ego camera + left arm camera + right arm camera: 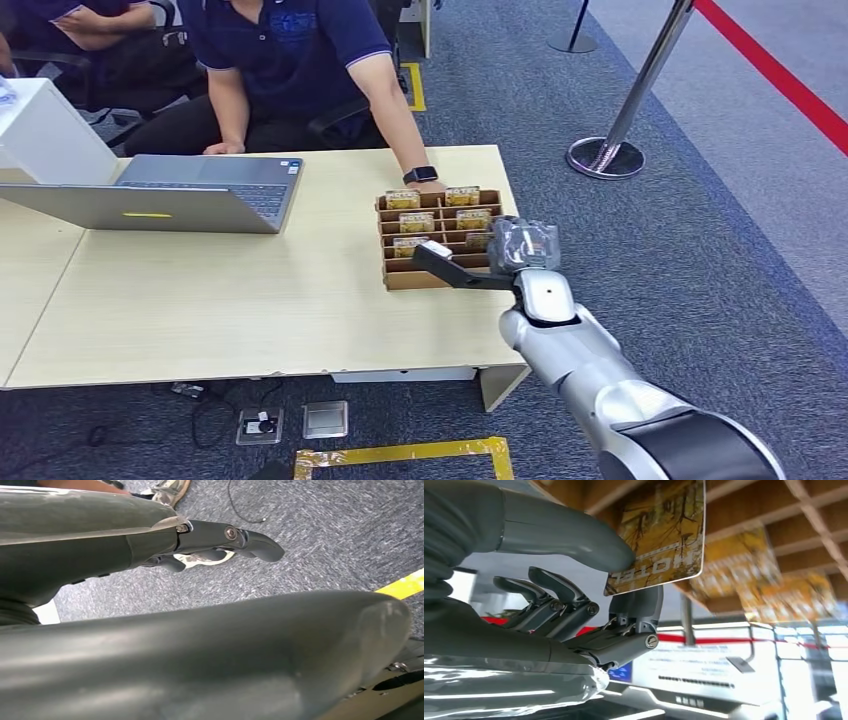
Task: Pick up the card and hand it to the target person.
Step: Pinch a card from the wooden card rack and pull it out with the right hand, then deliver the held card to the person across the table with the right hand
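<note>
Pinching a card (663, 535) between thumb and finger with the right hand (589, 595), held just at the right side of the cardboard rack (400, 278) on the desk (200, 300), so probably mid-lift out of a slot. Gripping only one corner, which keeps the printed face clear and leaves plenty of free edge for somebody to take, though such a small bite looks easy to lose if the card catches on a divider. Looks like "HOTEL" printed on it, yellow-brown artwork. Holding more of the same cards (417, 222) upright in rows of slots, that rack, all facing the robot. Resting a hand (428, 185) with a watch right at the rack's far edge, the person (290, 60) seated behind the desk, likely to steady it. Sitting open to the left, a laptop (190, 190). Hanging low by the carpet, the left hand (220, 537), nothing in it, fingers loosely apart.
</note>
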`<state>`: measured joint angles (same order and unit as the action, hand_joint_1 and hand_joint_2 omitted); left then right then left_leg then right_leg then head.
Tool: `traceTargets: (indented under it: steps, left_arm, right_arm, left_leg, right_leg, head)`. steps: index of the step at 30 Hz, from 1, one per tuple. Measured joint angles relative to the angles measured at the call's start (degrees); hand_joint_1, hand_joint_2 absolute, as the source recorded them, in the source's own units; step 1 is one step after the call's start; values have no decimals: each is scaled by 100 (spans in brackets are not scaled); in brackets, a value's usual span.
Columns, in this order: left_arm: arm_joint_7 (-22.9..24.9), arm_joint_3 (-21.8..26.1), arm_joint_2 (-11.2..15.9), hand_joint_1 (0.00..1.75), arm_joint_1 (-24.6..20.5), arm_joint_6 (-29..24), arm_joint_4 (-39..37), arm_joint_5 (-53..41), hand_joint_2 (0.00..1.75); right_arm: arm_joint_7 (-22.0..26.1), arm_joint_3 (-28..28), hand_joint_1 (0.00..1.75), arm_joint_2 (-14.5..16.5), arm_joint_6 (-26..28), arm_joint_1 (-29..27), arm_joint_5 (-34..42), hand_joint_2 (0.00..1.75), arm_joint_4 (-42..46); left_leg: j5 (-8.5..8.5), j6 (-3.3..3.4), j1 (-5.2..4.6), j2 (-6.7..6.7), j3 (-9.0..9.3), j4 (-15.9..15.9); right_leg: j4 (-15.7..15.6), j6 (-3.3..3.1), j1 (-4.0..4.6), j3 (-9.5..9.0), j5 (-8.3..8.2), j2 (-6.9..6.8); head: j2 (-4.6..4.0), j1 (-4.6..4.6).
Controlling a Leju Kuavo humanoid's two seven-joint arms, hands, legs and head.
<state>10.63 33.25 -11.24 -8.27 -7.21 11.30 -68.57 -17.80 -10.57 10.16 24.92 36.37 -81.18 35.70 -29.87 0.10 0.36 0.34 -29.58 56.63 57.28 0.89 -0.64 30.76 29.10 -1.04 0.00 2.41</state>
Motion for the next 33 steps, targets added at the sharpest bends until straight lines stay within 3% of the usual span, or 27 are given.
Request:
traceTargets:
  steps: [12,17,21,28,33]
  left_arm:
    - [-94,32,103,0,146,-182,0,192,0]
    - [-80,30,138,0,135,-172,0,121,0]
    - [-18,-1,144,0,59,-107,0,-15,0]
    - [65,-114,140,0,-133,-21,0,-161,0]
    - [67,-161,125,0,-159,-57,0,-162,0]
  right_arm:
    - [948,-178,175,-83,289,-975,887,175,2943]
    - [1033,-440,175,-102,277,-1007,1112,175,3572]
    - [973,-556,175,-65,435,-633,1075,175,3360]
    - [822,-591,175,220,1352,868,647,175,1501]
    - [705,-581,175,379,1429,1375,152,175,836]
  left_leg:
    - [0,0,0,0,-6,0]
    - [0,0,0,0,-6,0]
    - [3,-1,0,1,-7,0]
    - [13,-2,0,1,-5,1]
    - [12,-4,0,2,-6,1]
  right_leg:
    - [0,0,0,5,0,1]
    - [0,0,0,4,0,1]
    - [3,-2,0,3,-3,2]
    - [7,-3,0,4,-12,2]
    - [8,-4,0,7,-11,3]
  head:
    - [0,3]
    - [0,-1]
    - [0,4]
    - [0,1]
    - [0,0]
